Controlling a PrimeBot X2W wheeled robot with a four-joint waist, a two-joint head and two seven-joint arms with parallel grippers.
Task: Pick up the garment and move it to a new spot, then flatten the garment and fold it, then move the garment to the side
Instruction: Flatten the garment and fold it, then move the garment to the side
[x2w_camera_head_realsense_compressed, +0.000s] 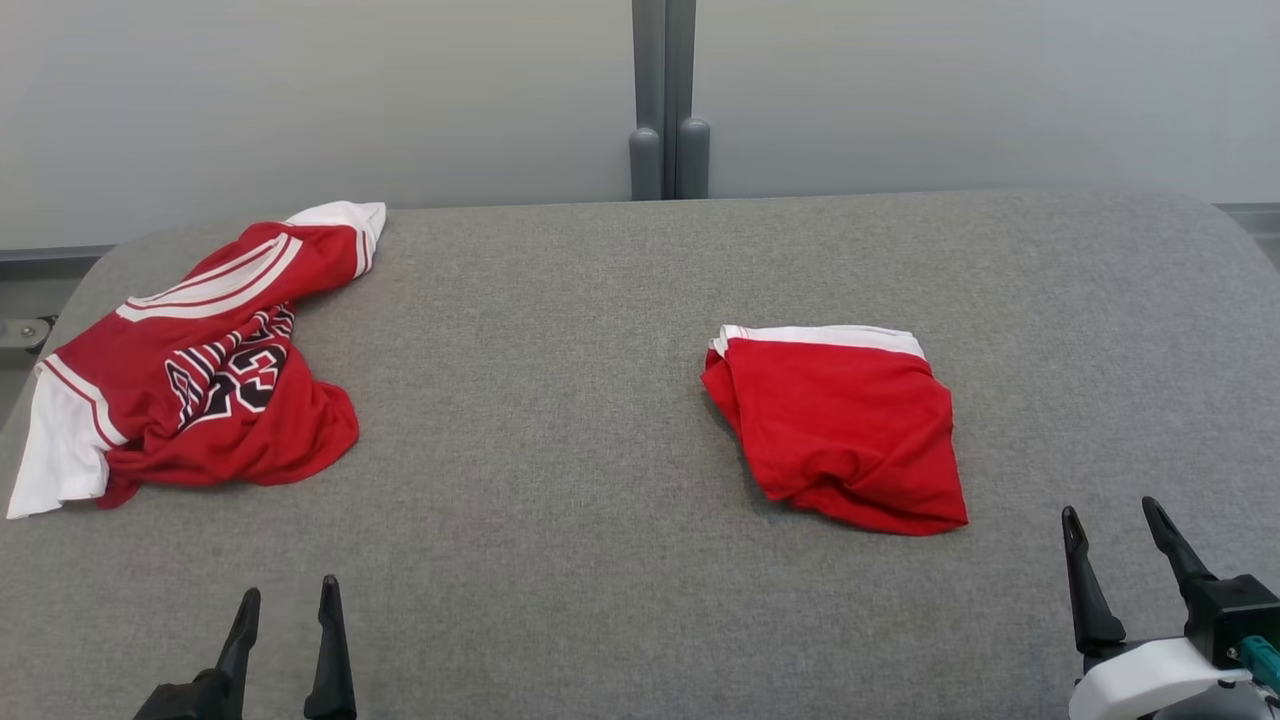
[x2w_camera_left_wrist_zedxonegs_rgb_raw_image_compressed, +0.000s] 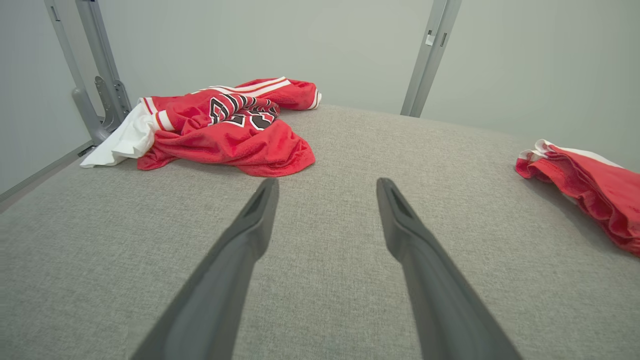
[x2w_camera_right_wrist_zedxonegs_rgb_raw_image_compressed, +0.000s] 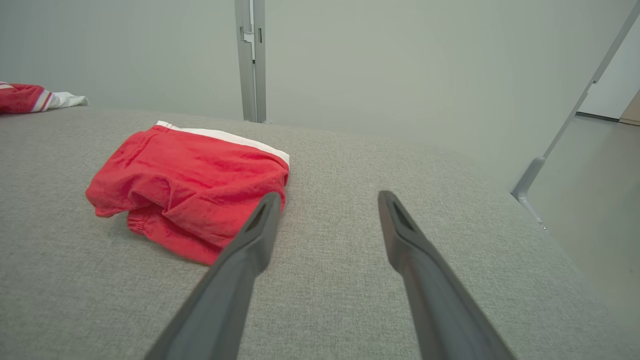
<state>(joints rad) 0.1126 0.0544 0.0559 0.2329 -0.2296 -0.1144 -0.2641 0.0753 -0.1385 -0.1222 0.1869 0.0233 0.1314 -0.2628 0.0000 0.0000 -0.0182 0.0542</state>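
1. Garments, two, both red and white.
   - The jersey (x2w_camera_head_realsense_compressed: 200, 380) lies crumpled at the far left of the tabletop (x2w_camera_head_realsense_compressed: 560, 590), with one white sleeve at the left edge.
   - The folded garment (x2w_camera_head_realsense_compressed: 840, 430) lies right of centre as a compact, roughly square bundle, well apart from the jersey.
2. Pincers, two, each with two long dark fingers.
   - The left pincer (x2w_camera_head_realsense_compressed: 290, 588) is at the lower left, on the near side of the jersey and apart from it. Its fingers are spread, released and grasping nothing, above bare cloth.
   - The right pincer (x2w_camera_head_realsense_compressed: 1111, 508) is at the lower right, near the folded garment's near right corner but not touching it. It too is spread wide and empty.
3. Tabletop, one. It is covered in grey woven cloth and its far corners are rounded.
4. Room.
   - A plain pale grey wall stands behind the tabletop.
   - A pair of grey upright posts (x2w_camera_head_realsense_compressed: 668, 100) stands at the middle of the far edge.
   - A slanted grey post (x2w_camera_right_wrist_zedxonegs_rgb_raw_image_compressed: 565, 130) and pale floor show to the right in the right wrist view.
5. Materials and shapes.
   - Jersey: fine red mesh knit, white sleeves, red-and-white striped trim. A black-and-white printed number is partly lost in the creases.
   - Folded garment: plain red cloth with a white band along the far edge and a gathered seam at the near edge.
   - Fingers: matte, dark and tapering to points.
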